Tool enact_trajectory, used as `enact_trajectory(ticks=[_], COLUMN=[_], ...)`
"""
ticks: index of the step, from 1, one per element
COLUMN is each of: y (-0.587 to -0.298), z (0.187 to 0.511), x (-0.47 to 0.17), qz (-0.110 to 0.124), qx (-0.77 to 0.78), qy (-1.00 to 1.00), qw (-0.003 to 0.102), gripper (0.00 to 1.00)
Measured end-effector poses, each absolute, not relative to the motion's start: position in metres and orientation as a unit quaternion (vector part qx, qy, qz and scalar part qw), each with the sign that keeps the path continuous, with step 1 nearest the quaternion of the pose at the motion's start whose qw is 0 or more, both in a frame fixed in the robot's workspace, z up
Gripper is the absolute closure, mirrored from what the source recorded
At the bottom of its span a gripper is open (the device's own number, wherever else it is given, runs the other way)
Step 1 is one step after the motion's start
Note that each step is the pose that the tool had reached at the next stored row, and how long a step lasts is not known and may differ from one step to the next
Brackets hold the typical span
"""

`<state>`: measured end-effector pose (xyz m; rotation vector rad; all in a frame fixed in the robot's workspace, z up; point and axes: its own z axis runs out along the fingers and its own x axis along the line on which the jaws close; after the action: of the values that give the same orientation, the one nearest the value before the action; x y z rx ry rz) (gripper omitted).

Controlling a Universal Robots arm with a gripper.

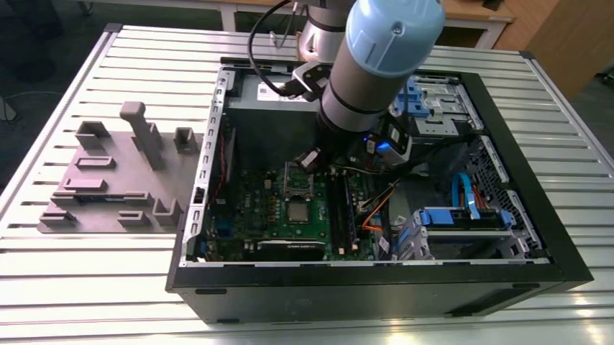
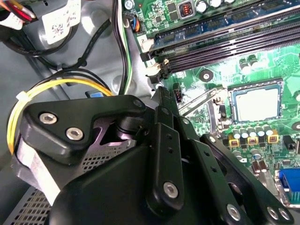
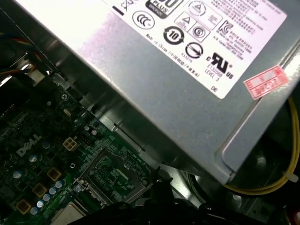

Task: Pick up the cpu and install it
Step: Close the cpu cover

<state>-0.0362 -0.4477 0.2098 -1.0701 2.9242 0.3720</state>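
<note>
**Claw and socket area.** The claw (image 1: pixel 309 159) hangs inside the open computer case (image 1: pixel 384 291), low over the far part of the green motherboard (image 1: pixel 259 205). It is just in front of the grey power supply (image 3: pixel 187 79). In the second wrist view the claw's (image 2: pixel 158 93) black linkages run to a tip above the board, and it is clenched shut. Nothing can be made out in its grip.

**Task object.** The cpu (image 1: pixel 299 213) lies flat in its square socket near the middle of the motherboard, with its pale metal top facing up. In the second wrist view the cpu (image 2: pixel 255 103) is framed by the socket rim, and the memory slots (image 2: pixel 225 44) run alongside. The hinged retention frame (image 1: pixel 299 181) stands open between the claw and the cpu.

**Key relation.** The cpu lies toward the near side of the case from the claw, close but apart, with the open frame between them. The chip is square, so it has no long axis, and its edges run parallel to the board's edges.

**Arm pose.** The arm (image 1: pixel 374 72) comes in from the far side of the table (image 1: pixel 96 287) and slopes steeply down into the case, wrist lowest. The grey fixture block (image 1: pixel 106 183) sits well apart, on the exterior view's left.
</note>
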Motion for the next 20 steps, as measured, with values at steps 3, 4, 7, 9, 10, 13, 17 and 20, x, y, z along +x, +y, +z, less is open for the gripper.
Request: enact_trajectory(ticks=[3,4,7,9,10,13,17,20], y=[-0.448,-0.448,-0.448,-0.448,-0.448,-0.448,-0.448,-0.448], z=[0.212,0.213,0.215,0.217,0.218,0.220,0.221,0.222], x=[-0.036,-0.036,-0.036,-0.037,-0.037,-0.037,-0.037,-0.037], qz=[0.119,0.119,0.119,0.119,0.119,0.120,0.120,0.120], qx=[-0.341,-0.341,-0.341,-0.341,-0.341,-0.341,-0.341,-0.341], qy=[0.932,0.932,0.932,0.932,0.932,0.932,0.932,0.932], qw=[0.003,0.003,0.003,0.003,0.003,0.003,0.003,0.003], gripper=[0.90,0.90,0.90,0.90,0.90,0.90,0.90,0.90])
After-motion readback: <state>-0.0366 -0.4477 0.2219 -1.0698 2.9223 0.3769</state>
